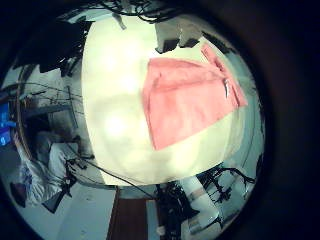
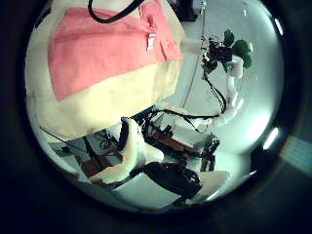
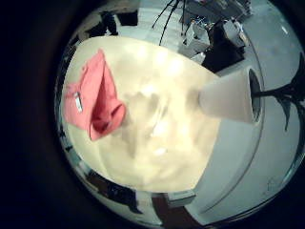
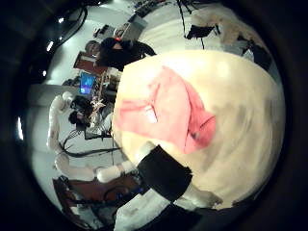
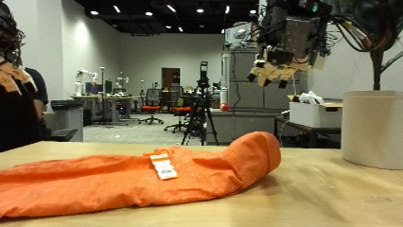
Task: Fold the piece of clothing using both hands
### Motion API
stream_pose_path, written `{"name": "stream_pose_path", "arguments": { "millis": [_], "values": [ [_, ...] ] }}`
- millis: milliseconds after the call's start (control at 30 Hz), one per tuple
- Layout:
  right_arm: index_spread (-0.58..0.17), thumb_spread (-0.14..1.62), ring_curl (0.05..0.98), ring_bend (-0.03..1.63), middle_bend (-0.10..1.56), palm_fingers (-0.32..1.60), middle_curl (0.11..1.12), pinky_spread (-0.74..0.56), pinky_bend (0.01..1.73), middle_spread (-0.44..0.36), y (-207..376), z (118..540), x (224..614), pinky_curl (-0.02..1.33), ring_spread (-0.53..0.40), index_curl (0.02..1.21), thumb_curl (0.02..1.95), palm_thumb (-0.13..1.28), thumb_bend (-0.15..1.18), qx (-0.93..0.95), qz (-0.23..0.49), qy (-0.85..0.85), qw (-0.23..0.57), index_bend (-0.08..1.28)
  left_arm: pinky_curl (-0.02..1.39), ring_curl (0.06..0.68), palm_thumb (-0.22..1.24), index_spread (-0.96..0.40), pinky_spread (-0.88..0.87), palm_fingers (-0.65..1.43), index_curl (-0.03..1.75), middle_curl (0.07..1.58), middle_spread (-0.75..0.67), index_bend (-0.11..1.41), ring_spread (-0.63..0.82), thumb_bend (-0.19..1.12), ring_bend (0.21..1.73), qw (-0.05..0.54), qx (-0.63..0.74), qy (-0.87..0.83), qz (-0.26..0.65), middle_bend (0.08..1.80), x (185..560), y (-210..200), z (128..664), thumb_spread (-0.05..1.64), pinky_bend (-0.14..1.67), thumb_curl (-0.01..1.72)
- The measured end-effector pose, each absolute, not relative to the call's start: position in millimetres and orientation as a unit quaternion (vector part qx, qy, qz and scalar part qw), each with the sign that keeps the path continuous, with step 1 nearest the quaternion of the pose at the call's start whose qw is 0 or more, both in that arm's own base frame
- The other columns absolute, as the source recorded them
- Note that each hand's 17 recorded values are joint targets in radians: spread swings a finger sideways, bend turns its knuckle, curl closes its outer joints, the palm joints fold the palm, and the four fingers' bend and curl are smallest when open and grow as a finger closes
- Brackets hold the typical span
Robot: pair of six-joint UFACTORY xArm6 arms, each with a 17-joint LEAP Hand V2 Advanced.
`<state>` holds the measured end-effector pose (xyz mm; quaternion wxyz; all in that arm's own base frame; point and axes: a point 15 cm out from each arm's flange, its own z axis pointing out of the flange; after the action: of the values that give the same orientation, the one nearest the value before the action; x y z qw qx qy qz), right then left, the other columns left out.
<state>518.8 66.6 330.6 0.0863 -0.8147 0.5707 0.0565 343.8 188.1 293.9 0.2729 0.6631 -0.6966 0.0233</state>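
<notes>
- An orange garment lies on the table with one end bunched up, a white tag facing up.
- The right hand is held high above it, fingers curled, nothing grasped.
- The left hand is raised at the edge; its fingers hang down.

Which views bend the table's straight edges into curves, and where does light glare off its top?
All four palm views curve the table into a rounded shape inside a dark circular border; the outside view keeps its edge straight. Glare: bright patches on the tabletop beside the garment in the left little finger side view and across the right little finger side view; ceiling lights dot the outside view.
</notes>
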Motion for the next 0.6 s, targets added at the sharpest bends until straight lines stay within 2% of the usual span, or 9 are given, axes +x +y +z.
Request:
{"name": "stream_pose_path", "arguments": {
  "millis": [67, 167, 267, 467, 600],
  "values": [
    [-0.312, 1.30, 0.394, 0.80, 0.70, 0.17, 0.57, 0.29, 0.43, -0.018, 61, 322, 503, 0.49, -0.057, 0.62, 0.17, 0.28, -0.02, -0.819, 0.066, 0.565, 0.077, 0.50, 0.33, 0.218, 0.38, 0.05, 0.59, -0.13, 0.39, 0.24, 0.44, 0.14, 0.57, -0.02, 0.37, 0.270, 0.651, -0.709, 0.019, 0.14, 341, 169, 296, 1.16, 0.29, 0.41],
    [-0.302, 1.26, 0.370, 0.75, 0.67, 0.16, 0.55, 0.31, 0.41, -0.014, 50, 308, 485, 0.47, -0.028, 0.59, 0.18, 0.27, -0.02, -0.825, 0.075, 0.557, 0.066, 0.46, 0.33, 0.217, 0.37, 0.05, 0.59, -0.12, 0.36, 0.22, 0.44, 0.15, 0.58, -0.02, 0.36, 0.273, 0.637, -0.721, 0.009, 0.14, 328, 141, 296, 1.15, 0.27, 0.40],
    [-0.280, 1.18, 0.346, 0.71, 0.64, 0.14, 0.52, 0.31, 0.39, -0.009, 45, 284, 466, 0.44, 0.002, 0.54, 0.20, 0.29, -0.02, -0.827, 0.093, 0.551, 0.053, 0.37, 0.32, 0.217, 0.36, 0.04, 0.59, -0.11, 0.34, 0.20, 0.44, 0.15, 0.59, -0.02, 0.35, 0.268, 0.630, -0.729, 0.001, 0.14, 318, 123, 294, 1.15, 0.27, 0.39],
    [-0.249, 1.06, 0.302, 0.60, 0.52, 0.10, 0.46, 0.28, 0.39, 0.009, 27, 254, 466, 0.42, 0.040, 0.47, 0.24, 0.32, -0.02, -0.842, 0.087, 0.532, 0.015, 0.25, 0.32, 0.217, 0.36, 0.04, 0.56, -0.10, 0.31, 0.19, 0.44, 0.15, 0.59, -0.02, 0.34, 0.263, 0.611, -0.746, -0.012, 0.15, 312, 88, 293, 1.15, 0.25, 0.38],
    [-0.234, 1.02, 0.279, 0.55, 0.46, 0.12, 0.43, 0.25, 0.37, 0.020, 16, 226, 481, 0.40, 0.051, 0.44, 0.25, 0.34, -0.02, -0.847, 0.071, 0.526, -0.007, 0.21, 0.32, 0.219, 0.36, 0.04, 0.56, -0.09, 0.30, 0.18, 0.43, 0.15, 0.60, -0.02, 0.34, 0.273, 0.606, -0.747, -0.020, 0.15, 301, 76, 286, 1.14, 0.24, 0.37]
  ]
}}
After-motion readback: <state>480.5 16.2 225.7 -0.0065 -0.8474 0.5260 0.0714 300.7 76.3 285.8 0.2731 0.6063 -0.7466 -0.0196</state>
